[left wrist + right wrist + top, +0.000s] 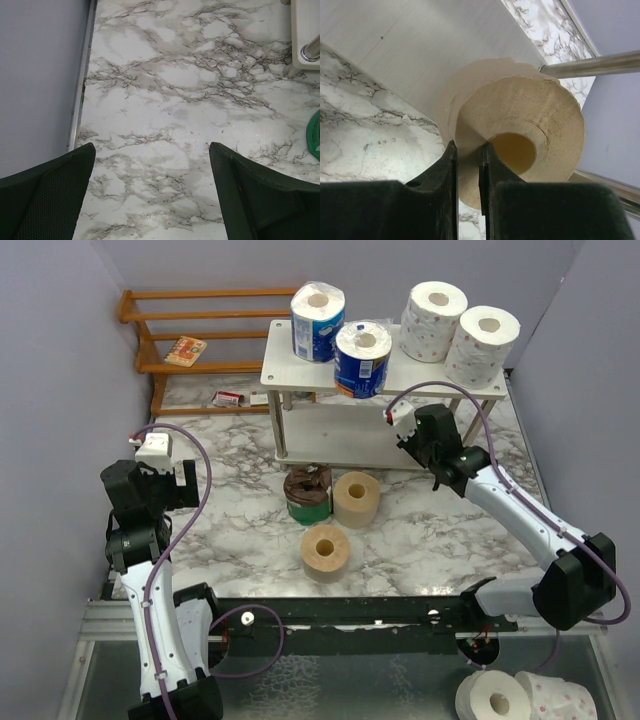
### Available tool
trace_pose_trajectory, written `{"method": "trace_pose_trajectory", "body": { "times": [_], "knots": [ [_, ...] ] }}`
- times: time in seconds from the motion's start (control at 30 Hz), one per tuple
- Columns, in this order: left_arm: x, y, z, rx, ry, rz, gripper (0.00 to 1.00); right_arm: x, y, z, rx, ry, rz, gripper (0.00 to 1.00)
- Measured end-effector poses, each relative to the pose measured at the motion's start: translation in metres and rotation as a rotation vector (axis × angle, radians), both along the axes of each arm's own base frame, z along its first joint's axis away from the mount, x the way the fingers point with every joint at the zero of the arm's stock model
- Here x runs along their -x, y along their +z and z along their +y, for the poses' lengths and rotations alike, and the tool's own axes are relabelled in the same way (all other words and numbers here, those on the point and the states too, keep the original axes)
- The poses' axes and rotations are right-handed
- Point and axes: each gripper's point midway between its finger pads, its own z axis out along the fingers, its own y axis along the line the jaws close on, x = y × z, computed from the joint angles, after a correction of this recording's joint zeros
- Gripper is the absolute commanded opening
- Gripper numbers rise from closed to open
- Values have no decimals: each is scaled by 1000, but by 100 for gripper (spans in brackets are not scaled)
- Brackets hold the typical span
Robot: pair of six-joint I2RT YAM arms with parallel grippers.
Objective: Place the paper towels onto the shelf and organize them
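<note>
My right gripper (468, 145) is shut on the wall of a tan paper towel roll (520, 120), one finger inside its core. The roll hangs over the shelf's lower board (420, 45), beside a silver leg (590, 64). From above, the right gripper (412, 435) reaches under the shelf's top tier (430, 380), which hides that roll. Two blue-wrapped rolls (318, 322) (362, 358) and two white pink-dotted rolls (433, 320) (482, 343) stand on top. A dark brown green-banded roll (307, 494) and two tan rolls (356, 499) (326, 551) sit on the table. My left gripper (151, 147) hangs open over bare marble.
An orange slatted rack (200, 332) stands at the back left with a small packet (186, 350) on it. A small red-and-white item (229, 397) lies on the marble nearby. The grey wall (40, 75) runs close on the left. Two more white rolls (495, 698) lie below the near edge.
</note>
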Motion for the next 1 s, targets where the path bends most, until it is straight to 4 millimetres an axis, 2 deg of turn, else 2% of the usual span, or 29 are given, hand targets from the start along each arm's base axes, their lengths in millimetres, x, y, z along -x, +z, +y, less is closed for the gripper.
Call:
{"method": "trace_pose_trajectory", "body": {
  "times": [0.37,0.7,0.83,1.0],
  "knots": [
    [0,-1,0,-2,-1,2,99,-11,-6,-13,-24,-64,-23,2],
    [0,-1,0,-3,-1,2,99,-21,-13,-21,-33,-102,-24,18],
    [0,-1,0,-3,-2,2,99,-23,-11,-21,-36,-106,-37,30],
    [-1,-2,0,-1,-2,8,99,-24,-9,-22,-30,-109,-46,32]
  ]
}}
